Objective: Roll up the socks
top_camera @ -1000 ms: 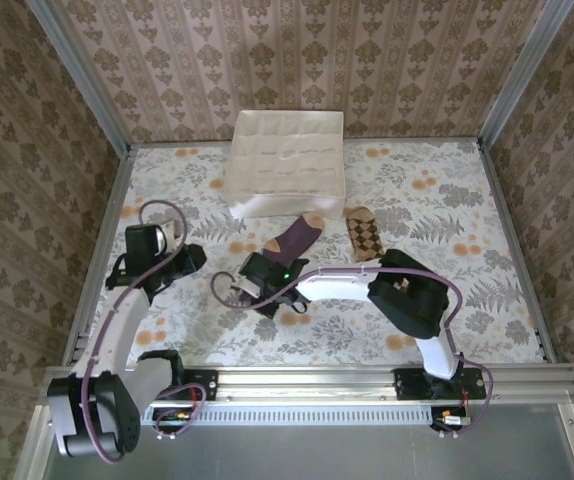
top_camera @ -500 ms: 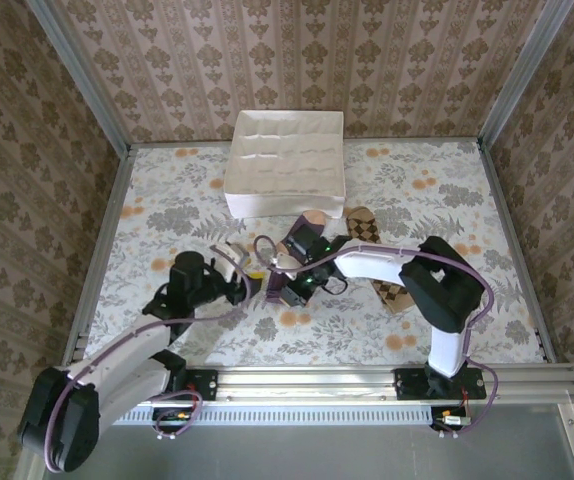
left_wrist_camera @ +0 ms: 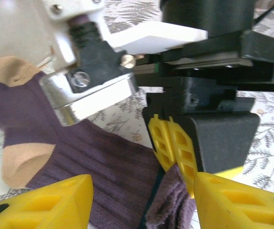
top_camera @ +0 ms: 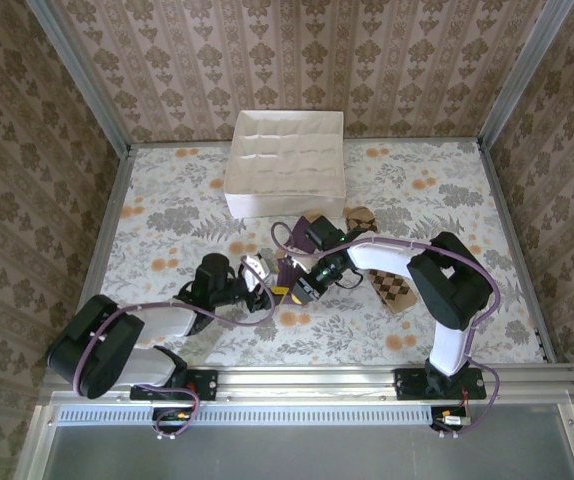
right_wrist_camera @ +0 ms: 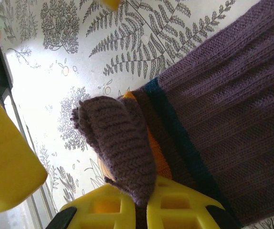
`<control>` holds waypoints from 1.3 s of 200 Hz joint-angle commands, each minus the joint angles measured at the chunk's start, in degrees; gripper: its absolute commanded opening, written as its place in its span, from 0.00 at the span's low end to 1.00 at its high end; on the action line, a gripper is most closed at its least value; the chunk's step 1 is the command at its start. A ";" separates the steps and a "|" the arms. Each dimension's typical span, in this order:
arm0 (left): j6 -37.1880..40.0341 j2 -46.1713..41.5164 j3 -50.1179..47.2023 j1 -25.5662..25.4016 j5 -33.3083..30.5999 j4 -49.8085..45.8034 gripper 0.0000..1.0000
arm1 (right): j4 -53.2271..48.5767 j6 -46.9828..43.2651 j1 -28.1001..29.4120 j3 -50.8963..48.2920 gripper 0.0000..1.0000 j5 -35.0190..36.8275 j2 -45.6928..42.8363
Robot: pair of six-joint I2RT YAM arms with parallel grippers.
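Purple sock and right gripper: the cuff of the purple sock (left_wrist_camera: 94,167) is pinched between the yellow fingers of the right gripper (left_wrist_camera: 175,157). In the left wrist view the rest of the sock runs off toward 10 o'clock.
Purple sock and left gripper: in the top view the left gripper (top_camera: 263,276) sits just at 9 o'clock of the right one. In its own wrist view the bunched cuff hangs in the gap between its fingers, close to the 3 o'clock finger; contact cannot be told.
Right gripper state: clamped on the cuff, with knit bulging out of the slit between its fingers.
Left gripper state: jaws spread apart, gripping nothing.
Checked sock (top_camera: 394,290): flat on the table (top_camera: 167,190), at 3 o'clock of the right gripper and apart from it; the right arm crosses above its middle.
Sock's place: near the table's middle, with the white box (top_camera: 285,160) at 12 o'clock of it.
Sock fabric: ribbed purple knit with tan heel and toe patches, and teal and orange bands beside the cuff.
Fingers: yellow plastic with lattice cut-outs.
Table cover: grey fern print with orange blossoms.
Box top: white, pressed into a grid.
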 commanded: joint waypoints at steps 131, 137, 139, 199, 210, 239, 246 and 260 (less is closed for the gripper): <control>8.11 1.88 -0.08 1.05 5.23 -1.83 0.61 | -4.09 -1.91 -1.24 0.38 0.00 -5.42 -0.24; 8.34 2.45 0.31 1.06 5.54 -1.92 0.61 | -4.25 -1.92 -1.24 0.46 0.00 -5.43 -0.16; 8.36 2.51 0.44 1.02 5.58 -1.92 0.61 | -4.28 -1.92 -1.24 0.58 0.00 -5.42 -0.18; 9.22 5.04 1.65 0.92 7.20 -2.41 0.54 | -4.99 -2.01 -1.24 0.91 0.00 -5.57 0.00; 9.35 5.50 1.65 0.92 7.35 -2.47 0.54 | -5.06 -2.01 -1.23 0.99 0.00 -5.59 0.12; 9.34 6.79 1.74 0.66 7.53 -1.62 0.49 | -5.61 -2.03 -1.24 1.42 0.00 -5.85 0.43; 9.17 7.11 1.89 0.65 7.72 -1.31 0.44 | -5.69 -2.10 -1.24 1.44 0.00 -5.87 0.48; 8.67 7.30 2.00 0.49 7.74 -0.66 0.28 | -5.83 -2.03 -1.21 1.44 0.00 -5.51 0.46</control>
